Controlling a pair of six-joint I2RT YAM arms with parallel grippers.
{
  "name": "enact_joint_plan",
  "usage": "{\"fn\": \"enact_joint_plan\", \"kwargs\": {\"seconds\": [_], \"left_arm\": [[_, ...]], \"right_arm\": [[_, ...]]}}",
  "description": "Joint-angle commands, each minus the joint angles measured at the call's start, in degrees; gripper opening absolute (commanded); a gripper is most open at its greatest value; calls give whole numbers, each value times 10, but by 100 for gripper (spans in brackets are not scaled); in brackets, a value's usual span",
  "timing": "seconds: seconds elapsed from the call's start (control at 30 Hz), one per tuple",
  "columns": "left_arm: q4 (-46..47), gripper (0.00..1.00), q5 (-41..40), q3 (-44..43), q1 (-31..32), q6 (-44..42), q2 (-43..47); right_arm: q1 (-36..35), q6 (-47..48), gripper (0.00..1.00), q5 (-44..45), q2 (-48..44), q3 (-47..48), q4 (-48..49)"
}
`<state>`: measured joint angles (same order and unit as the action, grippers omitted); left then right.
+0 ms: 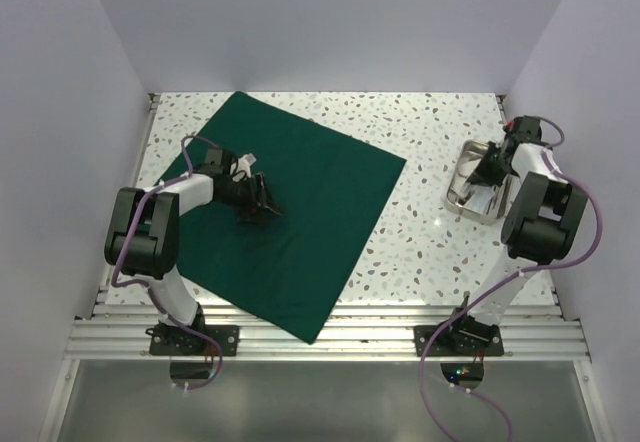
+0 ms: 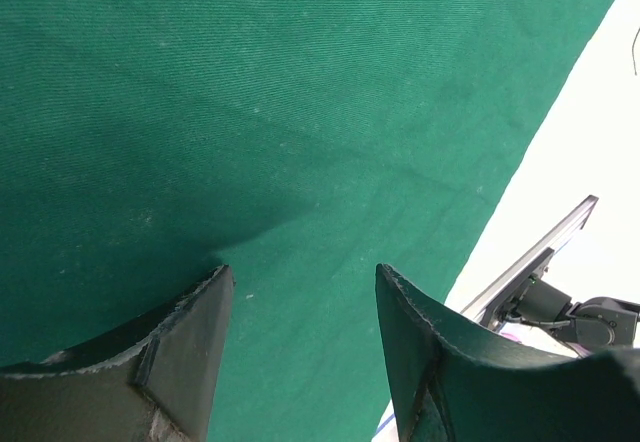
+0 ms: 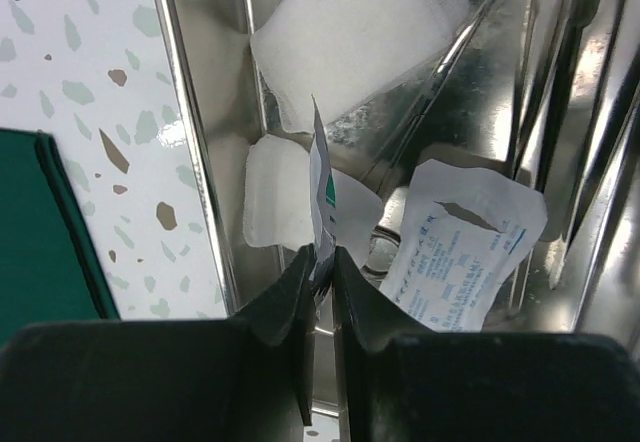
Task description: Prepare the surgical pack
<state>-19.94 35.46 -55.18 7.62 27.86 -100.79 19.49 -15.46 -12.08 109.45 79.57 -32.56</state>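
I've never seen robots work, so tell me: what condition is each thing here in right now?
green drape: unfolded, spread flat on the table.
left gripper: open, over the drape, holding nothing.
steel tray: holds gauze, a printed packet and instruments.
right gripper: shut on a thin white packet, over the tray.

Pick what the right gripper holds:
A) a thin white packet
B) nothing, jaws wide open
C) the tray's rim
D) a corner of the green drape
A: in the right wrist view the right gripper is shut on the lower edge of a thin white packet, seen edge-on, with the tray and its other contents behind it.
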Motion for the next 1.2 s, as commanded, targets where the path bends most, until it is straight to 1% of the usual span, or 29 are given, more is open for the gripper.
{"fn": "enact_joint_plan", "kwargs": {"seconds": [0.0,0.13,0.2,0.27,0.3,0.37,0.47,0.53,0.63,0.7,0.73,0.77,0.83,0.87,0.93,0.97,1.0,1.03,1.07,1.1,1.17], "left_arm": [[18,63,16,0,0,-4,6],[18,63,15,11,1,-7,13],[18,63,20,16,1,-9,17],[18,63,22,16,1,-9,17],[18,63,23,15,1,-10,17],[12,63,24,10,1,-11,17],[0,63,24,2,3,-16,19],[-7,63,20,-5,7,-18,22],[-29,62,8,-14,14,-22,30],[-37,62,-1,-20,16,-22,38],[-45,62,-6,-20,16,-21,43],[-51,61,-12,-26,15,-22,52],[-70,61,-35,-34,15,-21,62],[-77,61,-44,-42,16,-21,72],[-95,61,-71,-51,15,-18,84],[-102,61,-80,-59,15,-16,97],[-109,61,-103,-63,15,-11,104],[-124,61,-117,-67,15,-8,111],[-132,61,-131,-70,14,-6,127],[-139,61,-160,-70,14,-2,135],[-164,61,-190,-69,14,3,158]], "right_arm": [[22,5,11,-29,0,25,-9],[34,16,14,-64,14,14,-17],[37,17,18,-67,18,11,-21],[40,12,26,-65,13,6,-21],[41,8,34,-62,11,3,-19],[41,0,36,-59,4,2,-19],[42,-18,46,-18,-5,11,-42],[42,-26,49,17,-16,17,-65],[40,-36,49,35,-35,37,-81],[21,-27,49,43,-44,64,-90],[9,-24,49,46,-48,75,-100],[-21,-16,48,46,-50,93,-100],[-58,-15,47,37,-55,105,-93],[-103,-17,45,31,-54,110,-88],[-153,-19,42,13,-47,113,-73],[-206,-19,41,4,-42,114,-66],[-230,-19,38,-2,-36,115,-61],[-252,-16,37,-5,-30,116,-46],[-291,-14,36,-11,-13,116,-37],[-307,-14,33,-18,-3,117,-29],[-348,-23,29,-34,23,128,-18]]}}
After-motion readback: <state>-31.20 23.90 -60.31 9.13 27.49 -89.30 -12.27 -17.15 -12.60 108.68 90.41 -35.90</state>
